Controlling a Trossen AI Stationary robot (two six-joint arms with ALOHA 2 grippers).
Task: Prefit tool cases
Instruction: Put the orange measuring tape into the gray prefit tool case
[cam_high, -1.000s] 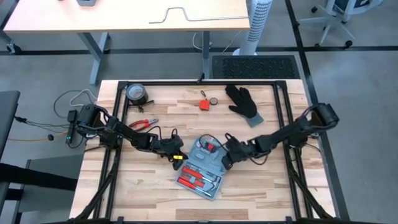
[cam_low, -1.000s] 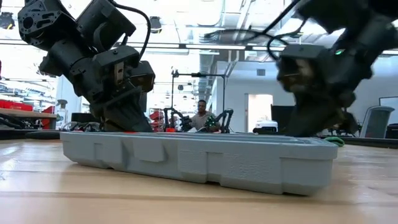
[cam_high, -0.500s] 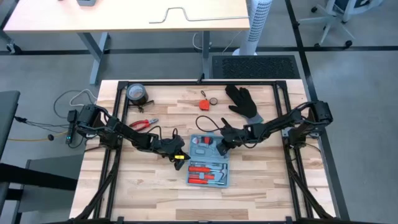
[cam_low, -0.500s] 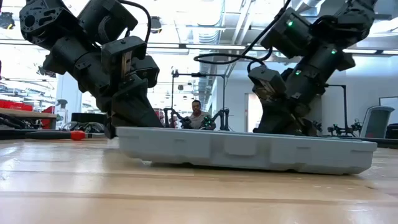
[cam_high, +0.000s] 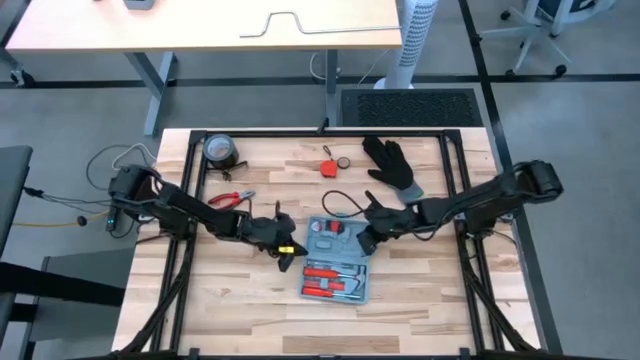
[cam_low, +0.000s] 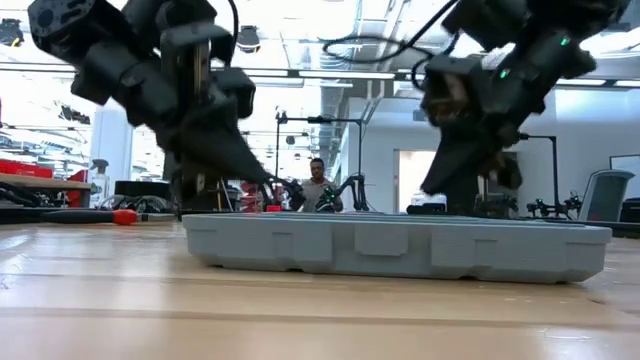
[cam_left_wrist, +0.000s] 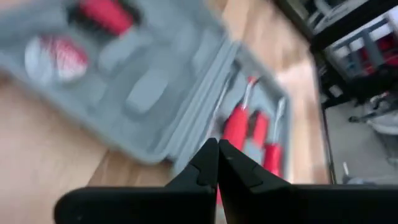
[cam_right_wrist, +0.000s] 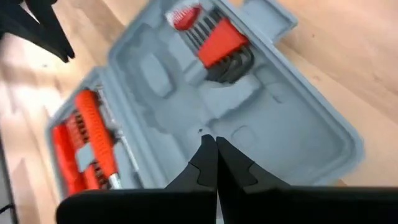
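1. The case (cam_high: 337, 259) lies open and flat on the table (cam_high: 420, 300), near the middle and a little toward the front edge, between the two grippers.
2. In the high view its long axis runs from the table's back toward its front, nearly square to the table's edges.
3. The back half holds a red hex-key set (cam_right_wrist: 214, 38) and empty moulded recesses; the front half holds red-handled tools (cam_high: 331, 280) lying across it.
4. The low view shows the case (cam_low: 400, 245) side-on, sitting level on the wood.
5. The left gripper (cam_high: 285, 252) is just beside the case's left edge, near the hinge line; its fingers (cam_left_wrist: 202, 171) are pressed together with nothing between them.
6. The right gripper (cam_high: 367, 238) is over the case's right back corner; its fingers (cam_right_wrist: 208, 165) are also closed tip to tip, holding nothing.
7. Behind the case lie a black glove (cam_high: 392, 166), a tape roll (cam_high: 218, 150) and red pliers (cam_high: 232, 198), all well apart from it.
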